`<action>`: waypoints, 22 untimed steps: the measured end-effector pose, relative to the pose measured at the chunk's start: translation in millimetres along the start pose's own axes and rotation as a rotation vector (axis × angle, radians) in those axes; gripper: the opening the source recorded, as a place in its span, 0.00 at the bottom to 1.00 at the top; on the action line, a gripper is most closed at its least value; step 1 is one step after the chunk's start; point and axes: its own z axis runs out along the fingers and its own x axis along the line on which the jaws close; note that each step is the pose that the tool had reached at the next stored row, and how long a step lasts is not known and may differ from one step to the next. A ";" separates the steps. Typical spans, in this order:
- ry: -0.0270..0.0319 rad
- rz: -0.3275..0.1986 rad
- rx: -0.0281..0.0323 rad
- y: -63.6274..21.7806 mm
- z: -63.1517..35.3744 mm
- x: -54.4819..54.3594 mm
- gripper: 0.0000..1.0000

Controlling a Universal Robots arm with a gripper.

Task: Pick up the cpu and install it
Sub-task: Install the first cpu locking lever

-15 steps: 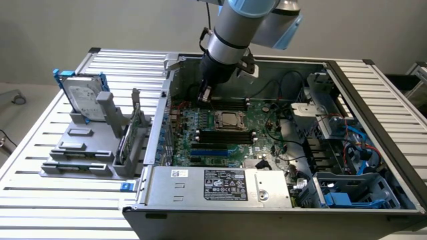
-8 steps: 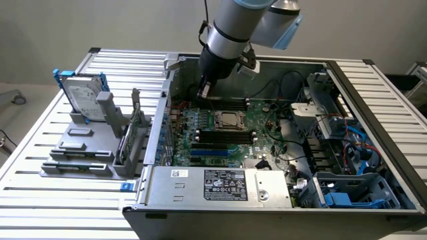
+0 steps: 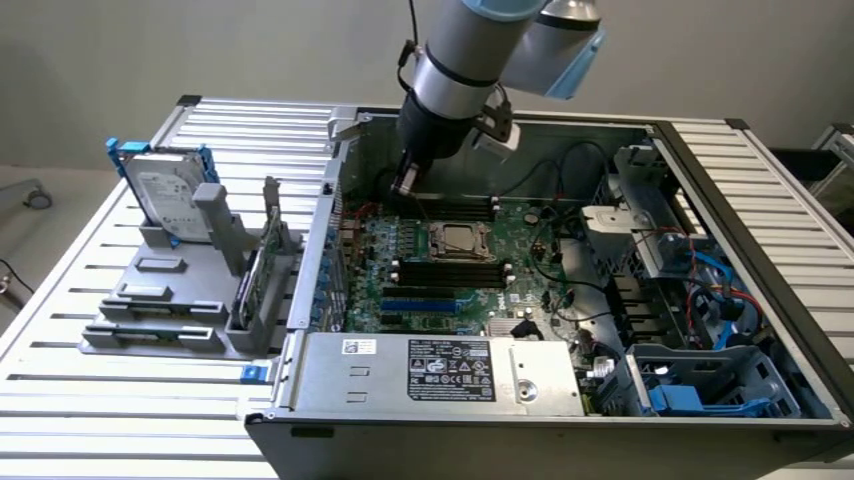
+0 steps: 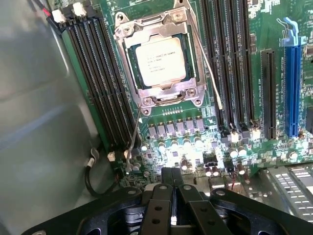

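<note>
The cpu [image 4: 160,60], a small square chip with a pale silver top and printed text, lies flat inside the metal-framed socket [image 4: 161,94] on the green motherboard. In the exterior view the cpu [image 3: 458,238] sits mid-board inside the open computer case. My gripper [image 4: 172,172] is shut, its two dark fingers pressed together with nothing between them. It hangs apart from the chip, over the capacitors beside the socket. In the exterior view my gripper [image 3: 407,185] hovers above the board's far corner, towards the exterior view's left of the socket. Two thin wire levers [image 4: 134,134] stick out from the socket frame.
Black memory slots [image 4: 100,83] flank the socket, and a blue slot [image 4: 292,83] lies further off. The grey case wall [image 4: 34,122] is close beside my gripper. A silver hard drive [image 3: 171,190] stands on a grey rack outside the case. The power supply [image 3: 427,370] fills the left part of the case's front.
</note>
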 end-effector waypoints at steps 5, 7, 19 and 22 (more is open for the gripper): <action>0.0169 0.053 -0.0054 -2.6 1.8 -1.0 0.11; 0.0223 0.070 -0.0071 -4.2 2.4 -1.4 0.11; 0.0584 0.160 -0.0151 -13.9 6.6 -4.5 0.11; 0.0721 0.188 -0.0195 -13.4 8.3 -4.6 0.11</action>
